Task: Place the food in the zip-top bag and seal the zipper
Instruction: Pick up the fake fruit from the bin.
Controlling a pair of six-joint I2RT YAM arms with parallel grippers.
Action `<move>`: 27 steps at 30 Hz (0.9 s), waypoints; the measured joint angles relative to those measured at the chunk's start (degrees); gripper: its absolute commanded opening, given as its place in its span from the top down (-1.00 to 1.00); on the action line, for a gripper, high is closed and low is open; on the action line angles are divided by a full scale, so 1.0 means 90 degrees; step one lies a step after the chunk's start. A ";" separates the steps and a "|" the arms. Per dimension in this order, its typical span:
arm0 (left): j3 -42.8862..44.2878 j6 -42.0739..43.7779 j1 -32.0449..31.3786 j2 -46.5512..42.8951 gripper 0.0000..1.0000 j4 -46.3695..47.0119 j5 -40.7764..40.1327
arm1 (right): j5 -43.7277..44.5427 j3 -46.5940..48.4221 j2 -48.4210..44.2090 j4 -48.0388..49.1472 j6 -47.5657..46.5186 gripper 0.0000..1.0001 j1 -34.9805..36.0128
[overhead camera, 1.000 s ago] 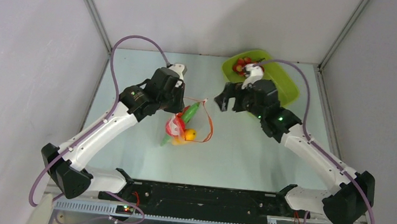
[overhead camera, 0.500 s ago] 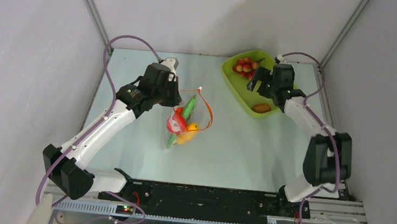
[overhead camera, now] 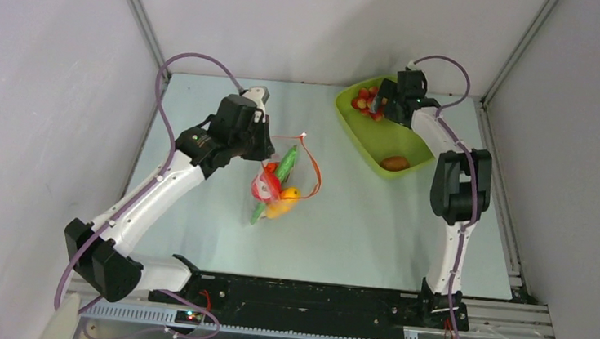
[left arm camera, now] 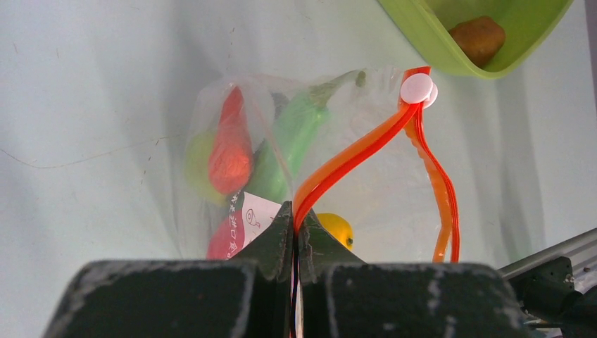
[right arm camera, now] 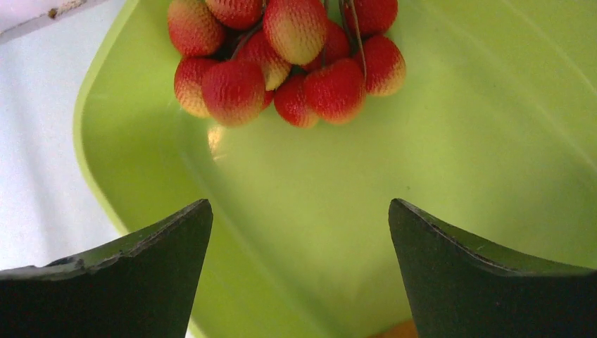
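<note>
the zip-top bag [overhead camera: 277, 188] lay near the middle of the table [overhead camera: 373, 233]. in the top view its long axis ran from 7 o'clock to 1 o'clock, with the mouth toward 1 o'clock. the zipper [left arm camera: 359, 144] stood parted in a loop, its white slider tab [left arm camera: 417, 89] at the far end. the left gripper [left arm camera: 294, 224] was clenched on the near end of the zipper strip.

inside the bag, a carrot [left arm camera: 231, 144] and a long green vegetable [left arm camera: 296, 134] lay lengthwise, along the bag's axis. beside them were a pear [left arm camera: 196, 165], a mango [left arm camera: 336, 227] and a red piece [left arm camera: 222, 246] by a white label.

a wide stretch of tabletop ran from the bag toward 3 o'clock. the lime-green tray [overhead camera: 365, 134] sat in the table's 1 o'clock corner, close to the back and right edges. it held red lychees [right arm camera: 288, 63] at its 11 o'clock end and a brown kiwi [overhead camera: 395, 162] at its 5 o'clock end. the right gripper [right arm camera: 299, 211] hung over the tray near the lychees, jaws spread wide, grasping nothing.
</note>
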 measured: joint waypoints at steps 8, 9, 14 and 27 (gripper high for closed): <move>0.0000 0.0000 0.0007 0.0000 0.92 -0.0002 -0.0039 | 0.0126 0.1263 0.1069 -0.0231 -0.0010 -0.99 -0.0002; 0.0000 -0.0002 0.0007 0.0000 0.92 -0.0002 -0.0039 | 0.0143 0.1401 0.1158 -0.0231 -0.0012 -0.99 -0.0002; 0.0000 -0.0002 0.0007 0.0000 0.92 -0.0002 -0.0039 | 0.0289 0.1914 0.1525 -0.0206 -0.0053 -0.99 -0.0029; 0.0000 -0.0002 0.0022 0.0056 0.93 0.0002 -0.0039 | 0.0294 0.3478 0.2922 -0.0010 0.0398 -0.94 -0.0219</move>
